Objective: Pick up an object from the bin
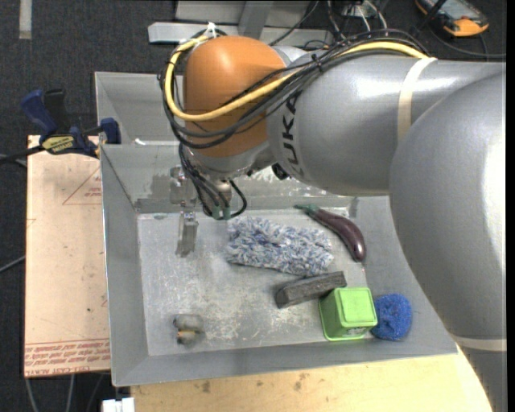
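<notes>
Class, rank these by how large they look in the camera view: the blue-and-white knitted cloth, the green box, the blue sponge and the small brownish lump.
1. blue-and-white knitted cloth
2. green box
3. blue sponge, only slightly smaller than the box
4. small brownish lump

Dark carpet floor (pixel 64 48) w/ cables (pixel 364 16), maybe a metal base (pixel 173 32) behind.

Bin (pixel 121 265) floor, load mostly right of centre.
Cloth (pixel 278 244) mid-floor; eggplant (pixel 344 232) behind-right; bar (pixel 310 289) before cloth; box (pixel 348 312) at bar's right end; sponge (pixel 393 316) beside box; lump (pixel 187 328) alone, front left.
</notes>
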